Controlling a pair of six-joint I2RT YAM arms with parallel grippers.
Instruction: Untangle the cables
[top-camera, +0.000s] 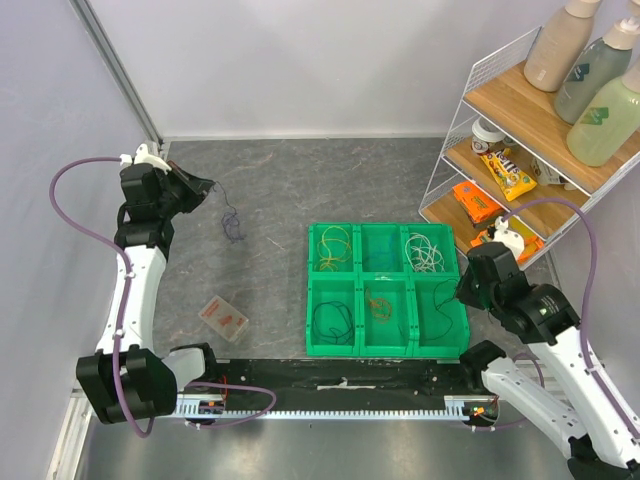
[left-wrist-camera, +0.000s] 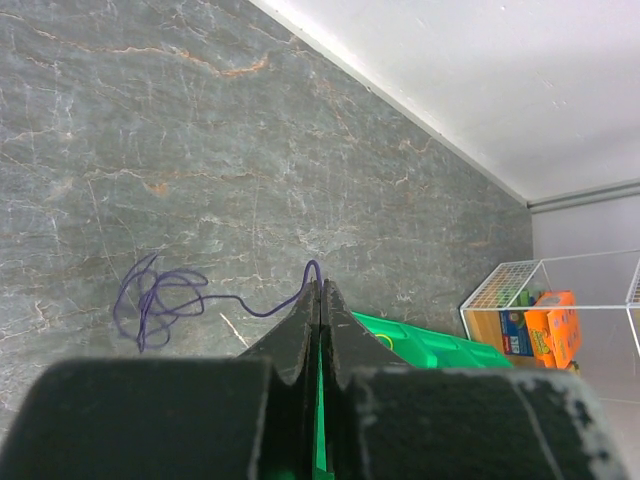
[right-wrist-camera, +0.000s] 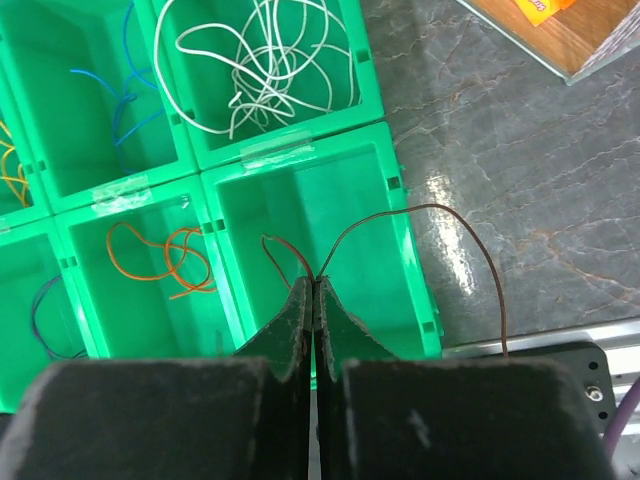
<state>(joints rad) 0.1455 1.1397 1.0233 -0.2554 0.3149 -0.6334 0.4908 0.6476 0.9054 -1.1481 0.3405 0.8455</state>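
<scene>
The cables (top-camera: 380, 300) are split between a green six-compartment tray (top-camera: 310, 290) at the centre of the overhead view and the bare grey tabletop (top-camera: 290, 180) to its left. In the tray's upper row lie a yellow cable (top-camera: 333, 248), a blue cable (right-wrist-camera: 120, 90) and a white cable (right-wrist-camera: 260, 60), each in a compartment of its own. The lower row holds a dark cable (top-camera: 333, 318) on the left and an orange cable (right-wrist-camera: 160, 255) in the middle. The right pincer (right-wrist-camera: 317, 283) stands over the lower right compartment with its jaws pressed together on a thin brown cable (right-wrist-camera: 420, 208). One short loop of that cable dips into the compartment, and the longer part arcs over the tray's right wall toward the lower right of the wrist view. The left pincer (left-wrist-camera: 320, 288), at the upper left of the overhead view, is likewise closed tight, nipping one end of a purple cable (left-wrist-camera: 150, 300). The rest of the purple cable lies in a loose tangle on the tabletop, well apart from the tray. A small clear box (top-camera: 224, 318) with orange contents sits on the tabletop at lower left. A wire shelf (top-camera: 470, 90) with bottles (top-camera: 565, 45) and snack packs fills the upper right corner.
</scene>
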